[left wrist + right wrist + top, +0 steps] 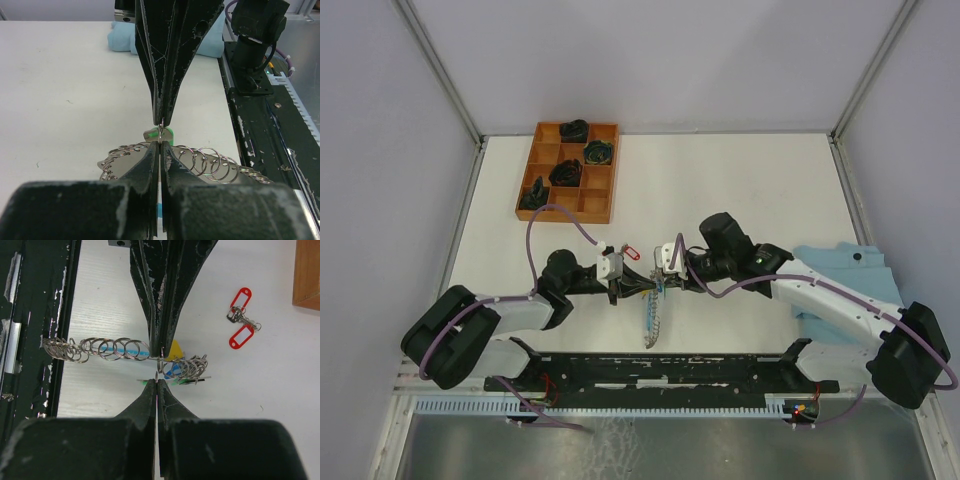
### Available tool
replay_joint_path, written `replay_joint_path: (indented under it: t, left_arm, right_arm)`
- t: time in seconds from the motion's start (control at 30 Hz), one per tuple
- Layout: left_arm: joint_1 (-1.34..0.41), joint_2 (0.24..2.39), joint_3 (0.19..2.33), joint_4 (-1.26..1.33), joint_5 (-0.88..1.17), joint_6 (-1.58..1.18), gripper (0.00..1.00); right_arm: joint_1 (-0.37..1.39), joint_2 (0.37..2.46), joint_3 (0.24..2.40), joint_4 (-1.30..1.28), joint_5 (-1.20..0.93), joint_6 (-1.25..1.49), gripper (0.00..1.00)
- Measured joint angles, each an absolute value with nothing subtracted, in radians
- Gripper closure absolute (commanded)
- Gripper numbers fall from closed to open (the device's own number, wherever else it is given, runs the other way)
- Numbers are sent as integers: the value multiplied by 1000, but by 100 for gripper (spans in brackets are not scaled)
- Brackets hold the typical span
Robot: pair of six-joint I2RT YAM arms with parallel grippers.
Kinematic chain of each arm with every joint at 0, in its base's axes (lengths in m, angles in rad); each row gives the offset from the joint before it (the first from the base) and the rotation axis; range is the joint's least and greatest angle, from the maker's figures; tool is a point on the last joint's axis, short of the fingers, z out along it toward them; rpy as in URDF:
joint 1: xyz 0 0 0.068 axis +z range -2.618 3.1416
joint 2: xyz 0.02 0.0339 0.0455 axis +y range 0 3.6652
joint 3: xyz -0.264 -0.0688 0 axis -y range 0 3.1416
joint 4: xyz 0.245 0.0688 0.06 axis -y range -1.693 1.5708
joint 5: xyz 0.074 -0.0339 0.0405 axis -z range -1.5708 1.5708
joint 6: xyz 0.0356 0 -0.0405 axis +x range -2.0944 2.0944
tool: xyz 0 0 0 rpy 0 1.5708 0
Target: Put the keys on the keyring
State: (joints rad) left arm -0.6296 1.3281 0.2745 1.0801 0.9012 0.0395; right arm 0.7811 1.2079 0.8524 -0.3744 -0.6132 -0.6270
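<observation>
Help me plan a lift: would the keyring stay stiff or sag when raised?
Likely floppy: the keyring is many loose linked rings, so it should sag. Pushed, it probably bunches, as rings cluster at both ends.

White table (740, 180), pale grey walls (670, 60), aluminium corner posts (440, 65)

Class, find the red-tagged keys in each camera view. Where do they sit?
Top external: red-tagged keys near picture centre.
Left wrist: not in view.
Right wrist: upper right.
Shared landmark: the keyring, visible in all three views.
</observation>
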Motion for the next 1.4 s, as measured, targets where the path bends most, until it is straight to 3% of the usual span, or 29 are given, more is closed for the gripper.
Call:
replay_joint_path:
  t: [1.4]
  left_arm:
    - [-629,1328,281,1079,923,39,97]
  right_arm:
    - [783,1201,852,-377,-607,-626,99]
